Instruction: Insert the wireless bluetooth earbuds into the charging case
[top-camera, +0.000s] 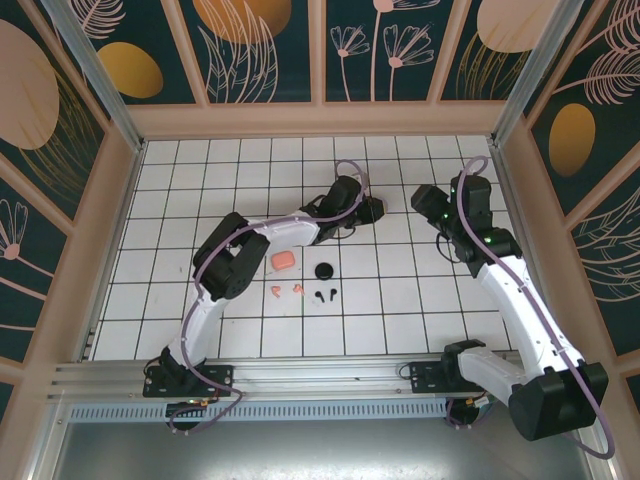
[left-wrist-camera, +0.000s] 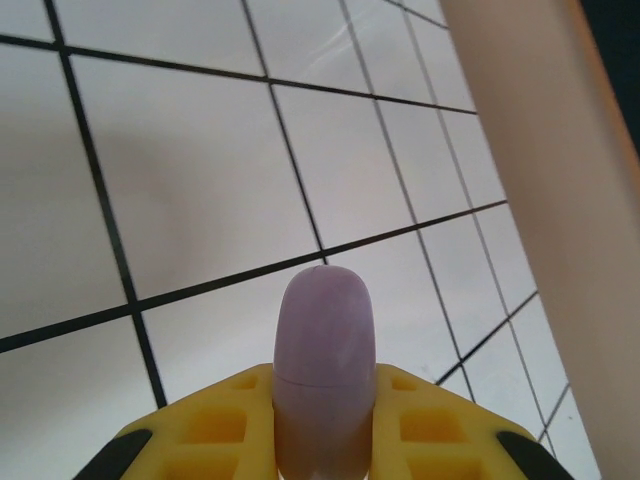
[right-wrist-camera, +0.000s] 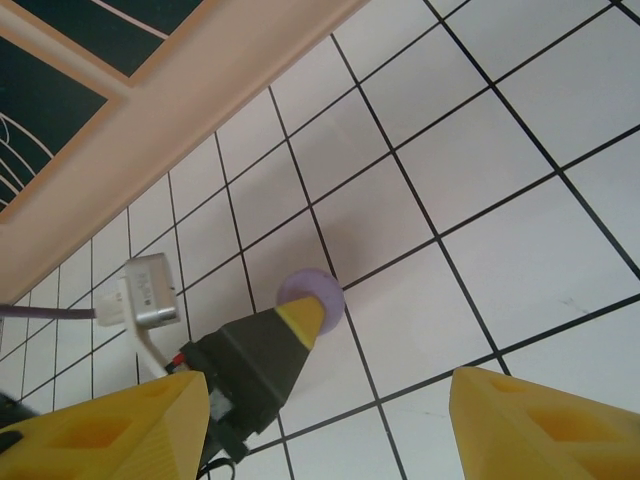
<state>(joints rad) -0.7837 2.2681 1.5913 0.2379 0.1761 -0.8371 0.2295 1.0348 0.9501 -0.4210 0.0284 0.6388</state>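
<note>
the left gripper (top-camera: 368, 211) has its jaws shut on a closed lavender case (left-wrist-camera: 325, 360). the right gripper (right-wrist-camera: 320, 425) is near it, jaws wide and holding nothing. i think it must open the lid next. the orange earbuds (top-camera: 285, 290) and black earbuds (top-camera: 324, 296) lie on the surface (top-camera: 420, 310), lower middle of the top view. the bottom of the case is hidden.

The lavender charging case (left-wrist-camera: 325, 330), a smooth rounded oblong with a fine seam across it, is shut and sits clamped in the left gripper (left-wrist-camera: 325, 400), its domed end poking out past the fingers. On the white tiled worktop (top-camera: 420, 310) lie the salmon-orange earbuds (top-camera: 298, 289), a loose pair close together, and just to their right the black earbuds (top-camera: 318, 297), also loose; beyond each pair rests its case, the salmon-orange case (top-camera: 283, 260) and the round black case (top-camera: 323, 270), near each other but apart.
</note>
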